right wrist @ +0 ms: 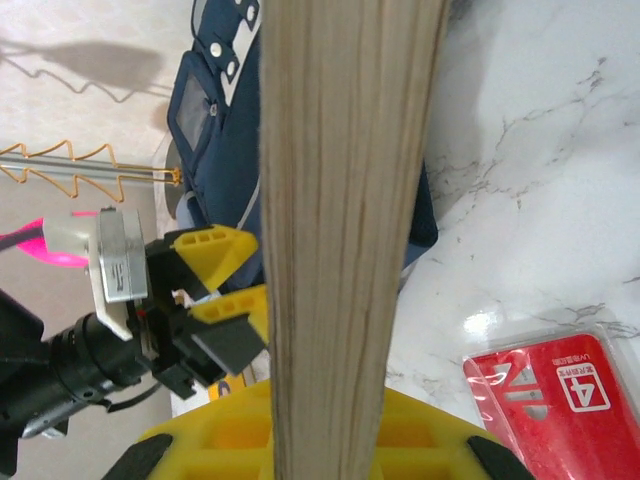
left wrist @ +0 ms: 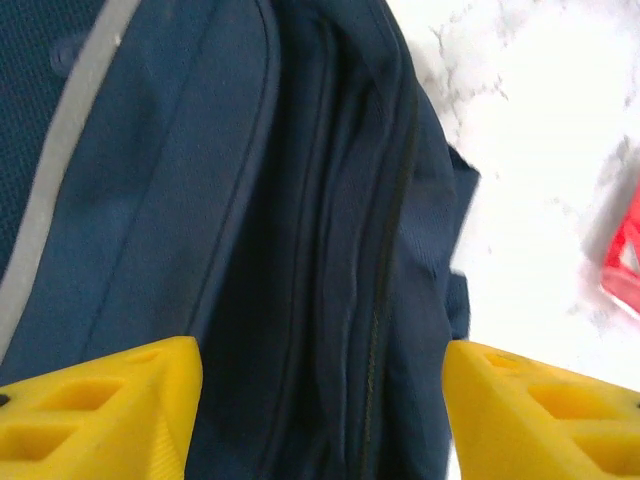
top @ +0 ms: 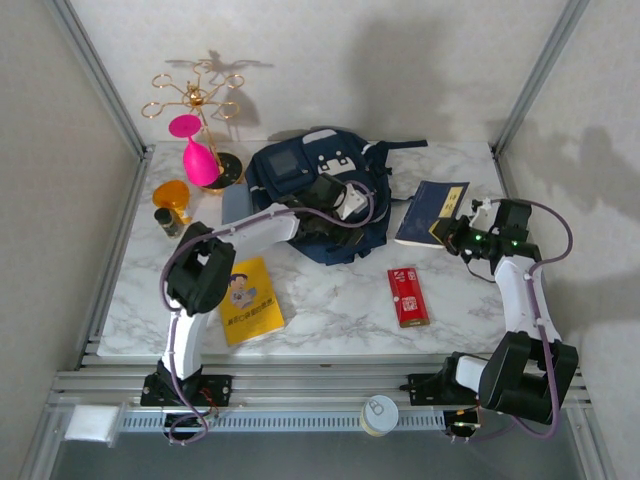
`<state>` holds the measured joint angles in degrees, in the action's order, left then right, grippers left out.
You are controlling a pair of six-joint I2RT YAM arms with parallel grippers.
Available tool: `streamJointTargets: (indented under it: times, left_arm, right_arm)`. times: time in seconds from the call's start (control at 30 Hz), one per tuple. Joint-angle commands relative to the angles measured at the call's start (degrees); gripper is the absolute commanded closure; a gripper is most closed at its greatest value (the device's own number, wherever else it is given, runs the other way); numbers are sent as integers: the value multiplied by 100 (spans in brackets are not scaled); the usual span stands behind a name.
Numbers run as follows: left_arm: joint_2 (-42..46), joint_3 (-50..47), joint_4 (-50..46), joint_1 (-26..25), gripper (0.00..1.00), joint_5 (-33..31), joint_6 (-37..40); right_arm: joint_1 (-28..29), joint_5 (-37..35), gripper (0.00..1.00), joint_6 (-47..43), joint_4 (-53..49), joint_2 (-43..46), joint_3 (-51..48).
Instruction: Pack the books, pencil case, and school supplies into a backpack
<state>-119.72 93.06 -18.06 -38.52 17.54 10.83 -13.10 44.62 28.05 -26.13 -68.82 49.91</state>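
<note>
A marble table (top: 330,325) sits inside pale walls (top: 420,60) and a metal frame.

From above, the backpack (top: 300,175) lies at the far middle of the table. The left gripper (top: 338,203) hangs over its near edge. At the right, the right gripper (top: 455,232) is clamped on the near right edge of the navy book (top: 430,208), which sits just right of the backpack. The yellow book (top: 250,300) lies near left, and the red pack (top: 408,296) lies near, right of centre. The pencil case (top: 235,203) shows against the backpack's left side. A gold rack (top: 195,95) with a pink glass (top: 198,160) stands at the far left, close to the backpack.

In the left wrist view, the left gripper's yellow fingers (left wrist: 100,410) stand well apart on either side of the backpack's dark folds and zip line. They are not pinched together, and it cannot be told whether they press the cloth.

In the right wrist view, the navy book's pale page edge (right wrist: 350,220) runs up the middle, gripped at the bottom. Beyond it, the left gripper (right wrist: 215,285) works at the backpack, and the red pack (right wrist: 560,400) lies at lower right.

Several things could go wrong:
- If the left gripper closes on only a thin outer fold, the mouth may not open and the book would jam against the zip.
- Held by one edge, the book could twist or slip out of the grip.
- A hard tug could slide the backpack toward the glass.
- The two arms work close together and could collide.
</note>
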Motion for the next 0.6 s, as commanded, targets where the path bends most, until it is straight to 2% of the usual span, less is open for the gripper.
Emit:
streamJointTargets:
  times: [0.0,0.13,0.2,0.3,0.4,0.57]
  left_arm:
    - [-335,442,-186,70,44,58,18]
    - [-687,860,-445,169,64,189,-31]
    - [-769,997,-589,165,70,251,35]
    - [-776,1127,-725,170,83,198,84]
    - [-620,1321,-857,196,100,265,68]
    - [-140,1590,-1044,214,100,-41,81]
  right_arm:
    - [-51,167,100,-104,244,10,-21]
    - [-48,163,100,-157,201,-5,1]
    - [-51,179,100,-169,191,-1,1]
    - [-60,195,100,-164,212,4,-8]
    - [-49,224,100,-195,183,17,18]
    - [26,321,100,-262,-57,36,104]
